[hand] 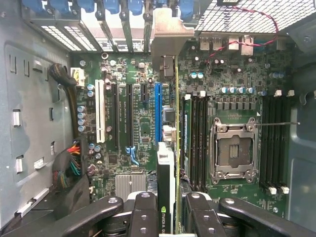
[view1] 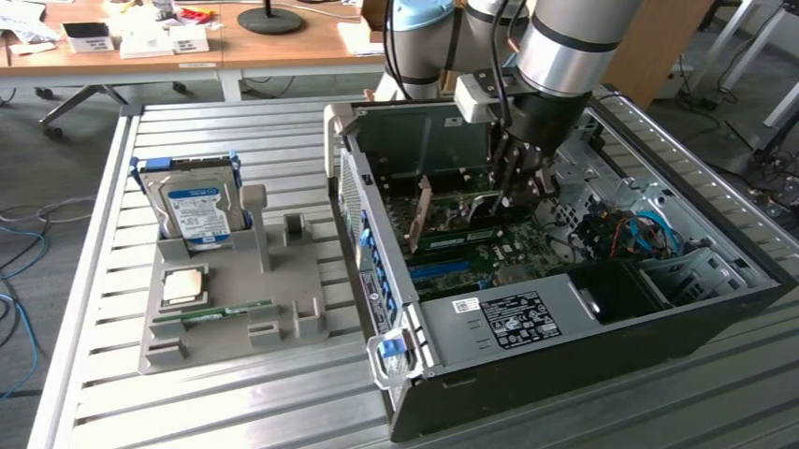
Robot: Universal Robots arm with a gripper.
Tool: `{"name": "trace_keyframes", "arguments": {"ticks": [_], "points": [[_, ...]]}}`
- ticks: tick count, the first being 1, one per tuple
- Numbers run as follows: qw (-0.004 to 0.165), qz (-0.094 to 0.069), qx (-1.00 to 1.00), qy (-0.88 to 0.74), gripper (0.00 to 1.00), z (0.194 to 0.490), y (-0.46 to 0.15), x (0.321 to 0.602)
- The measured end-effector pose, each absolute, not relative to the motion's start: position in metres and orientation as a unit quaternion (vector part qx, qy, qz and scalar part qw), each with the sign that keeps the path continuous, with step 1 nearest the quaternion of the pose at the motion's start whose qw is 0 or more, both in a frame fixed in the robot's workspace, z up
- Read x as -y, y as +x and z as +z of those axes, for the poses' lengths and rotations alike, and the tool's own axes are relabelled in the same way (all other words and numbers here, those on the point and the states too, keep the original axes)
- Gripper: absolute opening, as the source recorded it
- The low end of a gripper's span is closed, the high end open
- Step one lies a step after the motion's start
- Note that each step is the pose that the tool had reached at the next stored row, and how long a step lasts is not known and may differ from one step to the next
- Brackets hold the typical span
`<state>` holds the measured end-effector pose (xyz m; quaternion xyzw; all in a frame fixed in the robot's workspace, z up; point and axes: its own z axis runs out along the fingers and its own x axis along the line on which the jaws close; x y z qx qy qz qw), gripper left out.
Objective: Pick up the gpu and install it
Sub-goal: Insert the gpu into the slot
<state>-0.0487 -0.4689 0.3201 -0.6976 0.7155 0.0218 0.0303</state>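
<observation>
- Clamping the gpu (hand: 166,173) by its two faces, the claw (hand: 170,210) is standing partly closed, one finger (hand: 145,212) on each side of the card.
- The gpu is hanging on edge over the motherboard (hand: 138,123), just beside the blue slot (hand: 158,111), with its silver bracket (hand: 170,29) reaching the rear slot openings; whether it is seating, cannot tell.
- The arm (view1: 568,42) is reaching down into the open computer case (view1: 562,374).
- At the exterior view's left, a grey holder (view1: 187,341) is carrying a hard drive (view1: 200,210) and a RAM stick (view1: 231,311) on the slatted table (view1: 250,402).
</observation>
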Motion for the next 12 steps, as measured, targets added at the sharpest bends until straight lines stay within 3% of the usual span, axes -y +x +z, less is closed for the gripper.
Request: {"name": "trace_keyframes", "arguments": {"ticks": [12], "points": [[0.03, 0.022, -0.715, -0.698, 0.27, 0.3146, -0.0494, 0.4689]]}}
